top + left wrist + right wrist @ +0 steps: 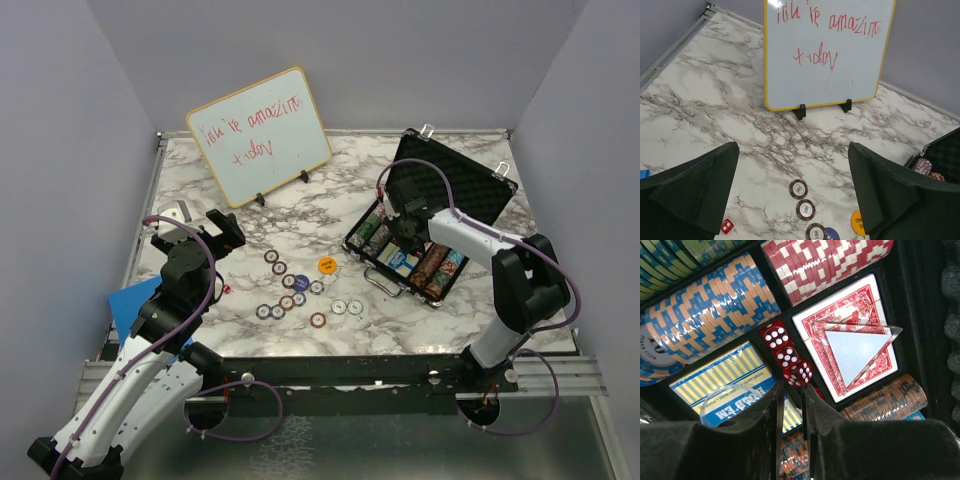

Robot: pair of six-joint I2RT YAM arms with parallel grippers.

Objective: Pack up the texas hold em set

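On the table: I see a white marble-patterned tabletop with grey veins (pixel 350 175), with a metal rail along its edges.
Room: plain grey-lavender walls (pixel 350 60) close in at the back and on both sides.
Back left: a yellow-framed whiteboard with red handwriting (pixel 262 135) stands tilted on two black feet.
Task set, case: the black metal-edged briefcase with foam lining (pixel 455 185) sits on the right half of the table with its lid raised. Inside are rows of striped poker chips (pixel 725 305), a red-backed card deck (pixel 860 305), a blue-and-yellow card box (pixel 730 372) and a line of small red dice (pixel 787 356).
Task set, loose: a scatter of round multicoloured chips (pixel 287 302) lies mid-table, with a flat orange-yellow disc (pixel 327 265) just beside them. One tiny red die (pixel 726 226) lies near my left arm.
Left arm: it bends up from its base over the left side. The left gripper (pixel 226 230) hovers above the marble, fingers spread wide and released, grasping nothing.
Right arm: it reaches forward and folds down into the case. The right gripper (pixel 792 395) is just below the dice row, its fingers drawn to a narrow slit. I cannot tell whether they pinch anything.
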